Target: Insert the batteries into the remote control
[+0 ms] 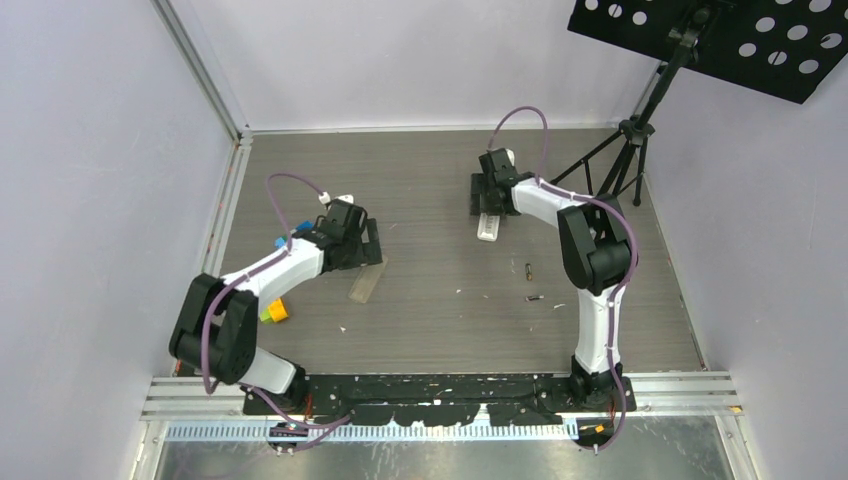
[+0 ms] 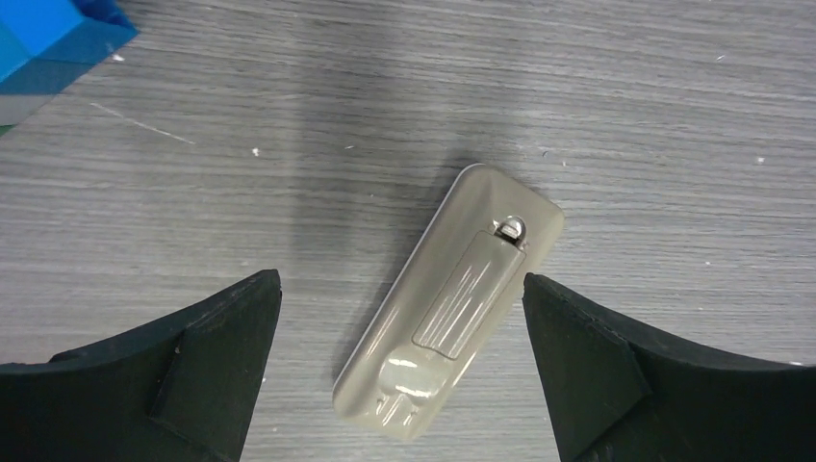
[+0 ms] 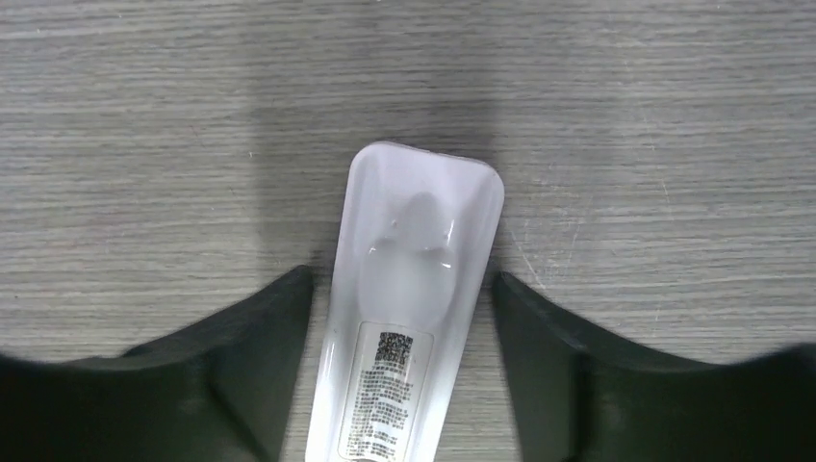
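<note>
The white remote control [image 1: 489, 228] [image 3: 409, 289] lies flat at the back of the table, its labelled back facing up. My right gripper [image 1: 490, 200] [image 3: 403, 277] straddles it, open, with a narrow gap on each side of the remote. Two small dark batteries [image 1: 528, 269] [image 1: 535, 298] lie on the table to the right of centre. My left gripper [image 1: 365, 255] [image 2: 401, 281] stands wide open over a grey-tan remote control [image 1: 366, 285] [image 2: 452, 308], and neither of its fingers touches that remote.
A blue block [image 2: 48, 38] lies by the left gripper, and a yellow and green block [image 1: 275, 312] sits by the left arm. A black tripod [image 1: 620, 160] stands at the back right. Walls close in the table on the left, back and right.
</note>
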You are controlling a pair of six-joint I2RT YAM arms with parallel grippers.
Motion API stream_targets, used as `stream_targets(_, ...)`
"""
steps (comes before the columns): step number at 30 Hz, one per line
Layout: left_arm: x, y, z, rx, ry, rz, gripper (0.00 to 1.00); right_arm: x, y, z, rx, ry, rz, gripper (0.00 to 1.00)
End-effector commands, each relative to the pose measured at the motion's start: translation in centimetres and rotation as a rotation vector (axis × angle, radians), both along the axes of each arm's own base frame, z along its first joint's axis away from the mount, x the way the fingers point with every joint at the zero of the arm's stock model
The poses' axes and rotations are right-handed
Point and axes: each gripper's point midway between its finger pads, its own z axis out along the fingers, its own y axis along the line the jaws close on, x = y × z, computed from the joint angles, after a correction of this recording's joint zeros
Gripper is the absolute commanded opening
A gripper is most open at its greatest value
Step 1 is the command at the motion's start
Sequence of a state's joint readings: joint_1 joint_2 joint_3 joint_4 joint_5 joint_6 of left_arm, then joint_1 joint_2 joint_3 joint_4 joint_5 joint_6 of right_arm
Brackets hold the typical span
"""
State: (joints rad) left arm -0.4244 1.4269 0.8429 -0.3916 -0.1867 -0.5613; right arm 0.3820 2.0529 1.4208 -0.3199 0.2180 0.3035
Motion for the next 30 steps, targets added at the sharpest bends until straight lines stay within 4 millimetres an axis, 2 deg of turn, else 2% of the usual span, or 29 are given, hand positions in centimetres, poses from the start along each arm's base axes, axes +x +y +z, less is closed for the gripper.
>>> stream_targets(1, 2.3, -0.8, 0.2, -0.002, -0.048, -0.038, 0.99, 0.9, 0.3, 3.0, 0.020, -0.051, -0.001, 0.83)
stream_targets(3, 2.1, -0.6, -0.5, 0.020, -0.031, -0.049, 0.99, 0.4, 0.2, 4.3, 0.034, -0.056, -0.009, 0.88)
stream_targets(7, 1.7, -1.2, -1.8, 0.015, 0.006, -0.106, 0.97, -0.9, 0.7, 6.4, 0.094, -0.044, -0.021, 0.90)
stream_targets(10, 0.7, -2.5, -2.9, -0.043, 0.066, -0.156, 0.86, -1.9, 1.1, 7.3, 0.147, -0.023, -0.053, 0.90)
stream_targets(12, -0.2, -3.2, -3.6, -0.070, 0.089, -0.178, 0.75, -2.7, 1.4, 7.7, 0.182, -0.005, -0.063, 0.90)
stream_targets(14, -1.2, -4.0, -4.1, -0.092, 0.095, -0.218, 0.70, -3.6, 2.2, 8.3, 0.216, -0.002, -0.053, 0.90)
stream_targets(18, -2.5, -5.4, -4.2, -0.081, 0.077, -0.298, 0.66, -5.7, 3.9, 8.7, 0.214, 0.009, -0.004, 0.89)
stream_targets(21, -3.5, -6.9, -4.1, -0.099, 0.058, -0.371, 0.61, -7.8, 6.0, 8.8, 0.217, 0.025, 0.050, 0.87)
stream_targets(24, -4.5, -8.0, -4.1, -0.131, 0.046, -0.428, 0.51, -10.2, 8.2, 8.3, 0.248, 0.056, 0.104, 0.84)
stream_targets(27, -5.7, -9.5, -3.5, -0.212, 0.028, -0.524, 0.47, -12.8, 10.0, 7.5, 0.287, 0.105, 0.151, 0.82)
stream_targets(28, -6.2, -9.9, -3.2, -0.233, 0.019, -0.552, 0.47, -13.7, 10.4, 7.2, 0.311, 0.126, 0.160, 0.82)
stream_targets(30, -6.6, -9.9, -2.7, -0.251, -0.004, -0.565, 0.60, -15.4, 11.5, 6.8, 0.382, 0.162, 0.198, 0.83)
